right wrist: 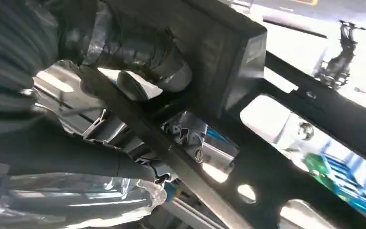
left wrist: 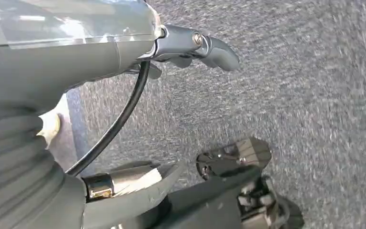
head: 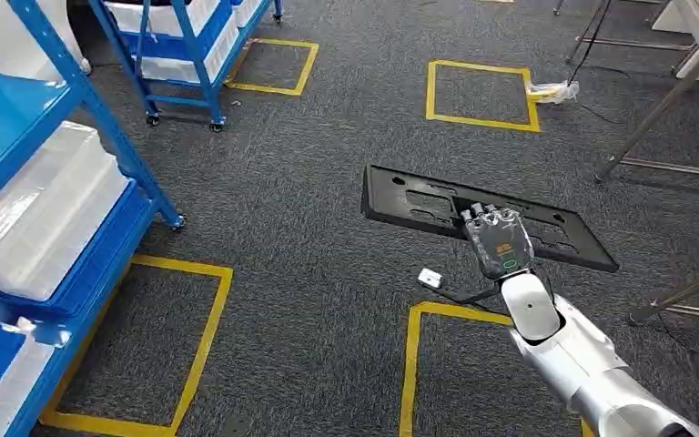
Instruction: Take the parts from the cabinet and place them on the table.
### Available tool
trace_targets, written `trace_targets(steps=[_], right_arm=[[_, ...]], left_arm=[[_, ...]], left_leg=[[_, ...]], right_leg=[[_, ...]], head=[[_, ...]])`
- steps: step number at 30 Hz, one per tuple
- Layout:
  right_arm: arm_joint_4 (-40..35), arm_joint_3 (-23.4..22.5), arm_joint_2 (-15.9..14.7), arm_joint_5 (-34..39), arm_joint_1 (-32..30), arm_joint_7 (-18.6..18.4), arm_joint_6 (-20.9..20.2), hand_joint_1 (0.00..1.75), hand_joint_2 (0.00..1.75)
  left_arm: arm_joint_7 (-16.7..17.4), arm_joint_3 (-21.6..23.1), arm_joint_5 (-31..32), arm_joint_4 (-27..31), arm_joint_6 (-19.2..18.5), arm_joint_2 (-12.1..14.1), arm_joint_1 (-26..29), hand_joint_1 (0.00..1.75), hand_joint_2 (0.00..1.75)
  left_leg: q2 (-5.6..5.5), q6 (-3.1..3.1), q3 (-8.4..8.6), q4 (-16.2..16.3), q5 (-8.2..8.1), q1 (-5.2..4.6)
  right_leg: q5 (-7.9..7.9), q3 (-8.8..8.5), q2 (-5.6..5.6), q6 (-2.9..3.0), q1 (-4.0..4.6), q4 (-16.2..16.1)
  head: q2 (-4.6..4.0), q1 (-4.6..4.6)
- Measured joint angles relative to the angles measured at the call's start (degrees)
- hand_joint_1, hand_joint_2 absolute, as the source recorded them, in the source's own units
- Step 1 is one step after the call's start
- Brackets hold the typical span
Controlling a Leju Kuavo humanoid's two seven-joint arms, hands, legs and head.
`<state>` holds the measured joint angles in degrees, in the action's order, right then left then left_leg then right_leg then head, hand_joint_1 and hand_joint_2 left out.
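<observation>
So the right hand has the long black plastic part pinched along its near edge, held out flat above the carpet, and the right wrist view backs that up: thumb on one face, darker fingers wrapped round a rib of the frame, so it's a real grip, not just resting. The part sticks out past the hand about equally on both sides, so I'd guess it wants to droop or twist at either end. My take on doing this step well: keep the wrist level, swing slowly, and don't loosen the fingers until the part is fully over the table. The cabinet with its clear bins sits well off to the hand's left, and on the opposite side from the cabinet there are grey metal legs, which may be the table, though I can't see a top surface to be sure. Watch the overhanging end near those legs when turning. The left hand hangs above the carpet with nothing in it; whether its fingers are spread or curled I can't tell.
</observation>
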<state>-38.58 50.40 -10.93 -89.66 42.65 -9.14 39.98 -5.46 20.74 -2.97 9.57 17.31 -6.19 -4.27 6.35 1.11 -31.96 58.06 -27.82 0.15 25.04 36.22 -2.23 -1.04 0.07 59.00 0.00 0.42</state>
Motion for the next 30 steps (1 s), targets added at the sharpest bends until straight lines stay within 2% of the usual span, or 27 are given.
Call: trace_targets(steps=[1, 2, 3, 4, 6, 7, 8, 9, 10, 11, 12, 13, 15, 16, 17, 18, 19, 20, 21, 22, 23, 24, 25, 26, 27, 28, 30], right_arm=[[0.1, 0.0, -0.2, 0.0, 0.0, 0.0, 0.0, 1.75, 1.75], [0.1, 0.0, -0.2, 0.0, 0.0, 0.0, 0.0, 1.75, 1.75], [0.2, 0.0, -0.1, 0.0, 0.2, 0.0, 0.0, 1.75, 1.75], [0.2, 0.0, -0.1, 0.0, 0.4, 0.0, 0.0, 1.75, 1.75], [0.4, 0.2, 0.1, 0.0, 0.4, 0.1, 0.0, 1.75, 1.75], [0.6, 0.5, 0.1, 0.0, 0.4, 0.1, 0.0, 1.75, 1.75], [0.7, 0.9, 0.1, 0.0, 0.4, 0.2, 0.0, 1.75, 1.75], [0.9, 1.2, 0.1, 0.0, 0.4, 0.4, 0.0, 1.75, 1.75], [1.1, 1.4, 0.2, 0.0, 0.5, 0.5, 0.0, 1.75, 1.75], [1.3, 1.5, 0.3, 0.0, 0.7, 0.6, 0.0, 1.75, 1.75], [1.5, 1.6, 0.4, 0.0, 1.0, 0.8, 0.0, 1.75, 1.75], [1.7, 1.8, 0.6, 0.0, 1.4, 0.9, 0.0, 1.75, 1.75], [2.0, 2.0, 0.8, 0.0, 1.6, 1.2, 0.0, 1.75, 1.75], [2.3, 2.1, 0.8, 0.0, 1.5, 1.3, 0.0, 1.75, 1.75], [2.4, 2.1, 0.8, 0.0, 1.5, 1.4, 0.0, 1.75, 1.75], [2.5, 2.1, 0.9, 0.0, 1.7, 1.5, 0.0, 1.75, 1.75], [2.6, 2.2, 0.9, 0.1, 1.9, 1.4, 0.0, 1.75, 1.75], [2.6, 2.2, 1.0, 0.1, 2.2, 1.4, 0.0, 1.75, 1.75], [2.6, 2.2, 1.1, 0.1, 2.1, 1.4, 0.0, 1.75, 1.75], [2.6, 2.2, 1.1, 0.1, 2.1, 1.4, 0.0, 1.75, 1.75], [2.7, 2.2, 1.1, 0.1, 1.9, 1.3, 0.0, 1.75, 1.75], [2.8, 2.2, 1.1, 0.1, 1.9, 1.2, 0.0, 1.75, 1.75], [2.8, 2.2, 1.1, 0.1, 1.9, 1.1, 0.0, 1.75, 1.75], [2.8, 2.2, 1.1, 0.1, 2.0, 1.1, 0.0, 1.75, 1.75], [2.8, 2.2, 1.1, 0.1, 2.2, 1.1, 0.0, 1.75, 1.75], [2.8, 2.2, 1.1, 0.1, 2.3, 1.0, 0.0, 1.75, 1.75], [2.8, 2.2, 1.0, 0.1, 2.3, 1.0, 0.0, 1.75, 1.75]], left_arm=[[0.0, 0.0, 0.0, 0.0, 0.0, 0.0, -0.1, 0.0, 1.75], [0.0, 0.0, 0.0, 0.0, 0.0, 0.0, -0.1, 0.0, 1.75], [0.0, 0.0, -0.1, 0.0, 0.1, 0.0, -0.1, 0.0, 1.75], [0.0, 0.0, -0.1, 0.0, 0.1, 0.0, -0.1, 0.0, 1.75], [0.0, 0.0, -0.2, 0.0, 0.1, 0.0, 0.3, 0.0, 1.75], [0.0, -0.1, -0.2, 0.0, 0.1, 0.0, 0.4, 0.0, 1.75], [0.0, -0.1, -0.1, 0.0, 0.1, 0.0, 0.5, 0.0, 1.75], [0.0, -0.1, -0.1, 0.0, 0.1, 0.0, 0.5, 0.0, 1.75], [0.0, -0.1, -0.1, 0.0, 0.1, 0.0, 0.4, 0.0, 1.75], [0.0, -0.2, -0.1, 0.0, 0.1, 0.0, 0.4, 0.0, 1.75], [-0.1, -0.4, -0.1, 0.0, 0.1, 0.0, 0.7, 0.0, 1.75], [-0.1, -0.5, -0.1, 0.0, 0.2, 0.0, 0.7, 0.0, 1.75], [-0.2, -0.5, -0.1, 0.0, 0.1, 0.1, 0.5, 0.0, 1.75], [-0.2, -0.5, -0.1, 0.0, 0.2, 0.1, 0.6, 0.0, 1.75], [-0.2, -0.5, -0.1, 0.0, 0.1, 0.1, 0.5, 0.0, 1.75], [-0.2, -0.5, 0.0, 0.0, 0.1, 0.1, 0.4, 0.0, 1.75], [-0.3, -0.5, 0.0, 0.0, 0.1, 0.1, 0.4, 0.0, 1.75], [-0.3, -0.5, 0.0, 0.0, 0.1, 0.1, 0.5, 0.0, 1.75], [-0.3, -0.5, 0.0, 0.0, 0.2, 0.1, 0.6, 0.0, 1.75], [-0.3, -0.6, 0.0, 0.0, 0.2, 0.2, 0.8, 0.0, 1.75], [-0.3, -0.6, 0.0, 0.0, 0.2, 0.2, 0.8, 0.0, 1.75], [-0.3, -0.6, 0.0, 0.0, 0.2, 0.2, 0.8, 0.0, 1.75], [-0.3, -0.6, 0.0, 0.0, 0.2, 0.2, 0.7, 0.0, 1.75], [-0.3, -0.6, 0.0, 0.0, 0.2, 0.2, 0.7, 0.0, 1.75], [-0.3, -0.6, 0.0, 0.0, 0.2, 0.2, 0.7, 0.0, 1.75], [-0.3, -0.6, 0.0, 0.0, 0.2, 0.2, 0.7, 0.0, 1.75], [-0.3, -0.6, 0.0, 0.0, 0.2, 0.2, 0.7, 0.0, 1.75]], left_leg=[[0.64, -0.42, 0.27, 0.0, -0.17, -0.1], [-0.78, -0.77, -0.01, 0.5, -1.01, 0.25], [-3.9, -0.8, -0.9, 2.8, -2.53, 0.36], [-5.23, -0.77, -2.76, 6.7, -4.66, 0.41], [-5.96, -1.0, -7.39, 16.4, -8.58, 0.41], [-5.98, -1.06, -8.8, 18.9, -8.8, 0.41], [-6.02, -1.03, -8.93, 18.6, -7.51, 0.42], [-6.08, -0.94, -7.87, 15.8, -5.23, 0.45], [-6.39, -0.84, -5.73, 10.8, -2.11, 0.55], [-7.83, -0.79, -3.67, 5.9, 0.49, 0.72], [-11.73, -0.67, -2.73, 3.8, 0.34, 1.09], [-12.08, -0.68, -2.53, 2.4, -0.05, 1.34], [-10.88, -0.33, -2.65, 2.9, 0.02, 0.75], [-10.04, 0.05, -2.48, 2.6, 0.28, 0.66], [-9.1, 0.77, -2.24, 1.7, 0.76, 1.15], [-8.38, 1.18, -2.07, 1.3, 1.0, 0.99], [-7.86, 1.31, -2.04, 1.2, 1.08, 0.87], [-7.14, 1.34, -2.06, 1.2, 1.06, 0.68], [-6.3, 1.45, -2.05, 1.2, 0.98, 0.59], [-5.48, 1.5, -2.05, 1.2, 0.94, 0.51], [-4.78, 1.52, -2.05, 1.2, 0.87, 0.49], [-4.07, 1.52, -2.02, 1.2, 0.78, 0.44], [-3.37, 1.47, -1.89, 1.2, 0.67, 0.42], [-2.73, 1.33, -1.67, 1.2, 0.5, 0.38], [-2.13, 1.14, -1.44, 1.1, 0.36, 0.34], [-1.54, 0.91, -1.47, 1.1, 0.24, -0.05], [-0.43, 0.47, -1.1, 1.0, 0.04, 0.01]], right_leg=[[-0.23, -0.09, 0.72, 0.45, 0.0, -0.4], [-0.52, -0.55, 1.15, 0.93, -0.72, -0.9], [-0.64, -0.6, 1.7, 1.43, -0.71, -1.0], [-0.62, -0.55, 2.15, 1.68, -0.64, -1.0], [-0.56, -0.51, 3.53, 1.84, -0.49, -0.9], [-0.53, -0.49, 4.33, 1.89, -0.42, -0.8], [-0.5, -0.48, 5.17, 1.89, -0.42, -0.5], [-0.39, -0.46, 5.98, 1.87, -0.44, -0.3], [-0.21, -0.47, 6.86, 1.74, -0.51, 0.0], [0.04, -0.4, 7.62, 1.47, -0.62, 0.5], [0.27, 0.19, 8.28, 1.11, -0.68, 1.0], [0.26, 1.05, 9.18, 0.85, -0.57, 1.9], [-0.31, 1.58, 10.56, -0.03, -1.11, 1.3], [-0.64, 1.64, 11.44, -0.54, -1.19, 1.0], [-0.37, 2.04, 11.05, -0.67, -1.37, 1.3], [0.88, 2.69, 6.6, -0.83, -0.72, 3.0], [2.41, 3.92, 4.67, -1.05, -0.68, 5.5], [4.48, 5.94, 3.4, -1.3, -0.78, 9.8], [6.19, 7.92, 2.81, -1.45, -0.87, 14.2], [6.92, 9.38, 2.55, -1.55, -0.96, 17.2], [6.31, 9.54, 2.45, -1.59, -1.02, 17.4], [4.55, 8.32, 2.33, -1.53, -0.99, 15.0], [2.12, 5.8, 2.02, -1.31, -0.89, 10.3], [-0.19, 2.84, 0.83, -0.94, -0.62, 4.9], [-0.39, 0.63, -2.22, -0.44, 0.08, 0.3], [-0.35, 0.39, -2.52, 0.04, 0.9, 0.1], [-0.4, 0.45, -0.98, 0.52, 0.97, 0.1]], head=[[0.0, 0.0], [0.0, -0.09], [0.0, -0.02], [0.0, -0.13], [0.0, -0.09], [0.0, -0.09], [0.0, -0.07], [0.0, -0.09], [0.0, -0.09], [0.0, -0.09], [0.0, 0.0], [0.0, 0.02], [0.0, -0.06], [0.0, -0.02], [0.0, -0.07], [0.0, 0.34], [0.0, 0.46], [0.0, 0.5], [0.0, 0.5], [0.0, 0.5], [0.0, 0.5], [0.0, 0.52], [0.0, 0.5], [0.0, 0.5], [0.0, 0.5], [0.0, 0.5], [0.0, 0.46]])
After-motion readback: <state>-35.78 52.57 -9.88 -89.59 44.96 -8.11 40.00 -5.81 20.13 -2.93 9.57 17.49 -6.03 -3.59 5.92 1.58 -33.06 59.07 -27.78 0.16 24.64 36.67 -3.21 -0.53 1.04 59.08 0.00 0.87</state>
